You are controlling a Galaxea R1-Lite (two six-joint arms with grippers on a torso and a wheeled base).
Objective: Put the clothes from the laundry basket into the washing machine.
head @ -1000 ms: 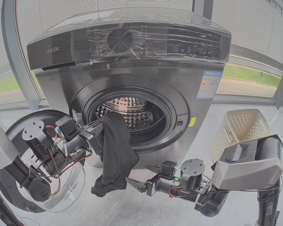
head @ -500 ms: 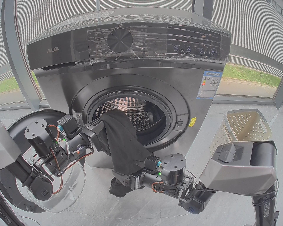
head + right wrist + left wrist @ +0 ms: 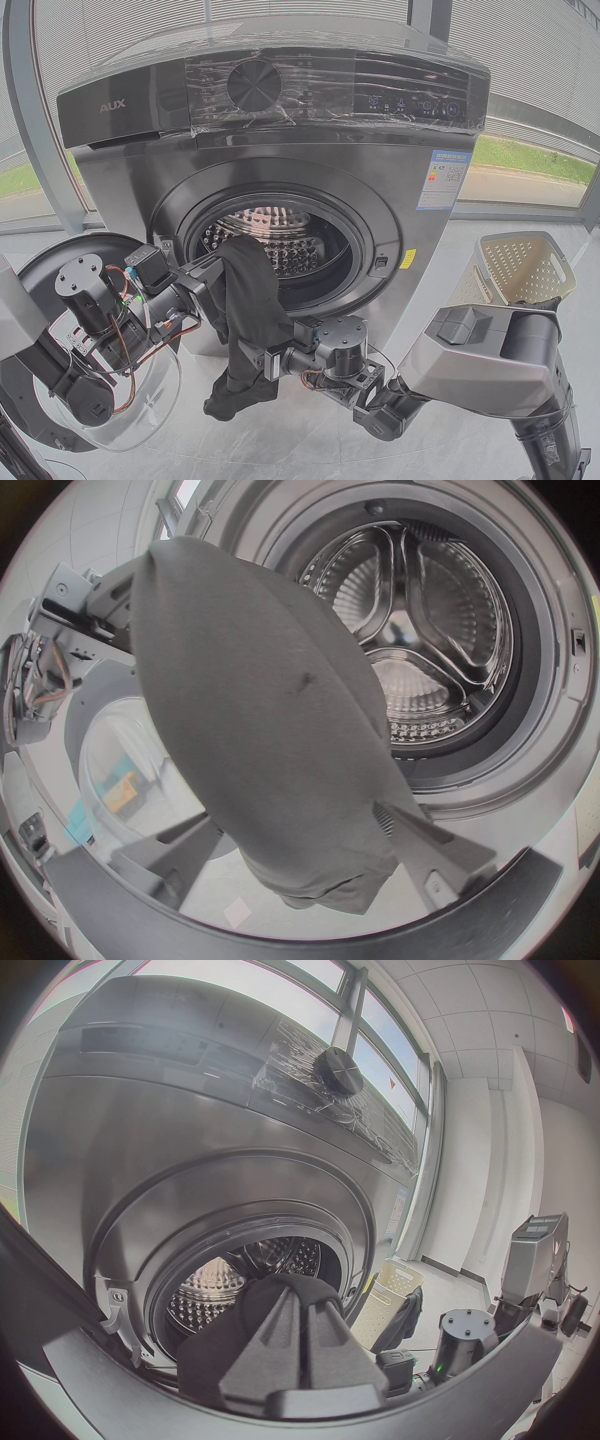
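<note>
Bright daylight pouring in through the windows (image 3: 537, 162) behind the washing machine (image 3: 125, 181), glare off its plastic-wrapped panel (image 3: 337, 94) and steel drum (image 3: 275, 231). Wrist views are heavy fisheye with dark corners.

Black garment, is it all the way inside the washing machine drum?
No, the black garment hangs from the left pincer outside, in front of the drum.

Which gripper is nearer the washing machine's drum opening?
Left. The left gripper grips the black garment at the drum opening; the right gripper straddles the garment lower down.
</note>
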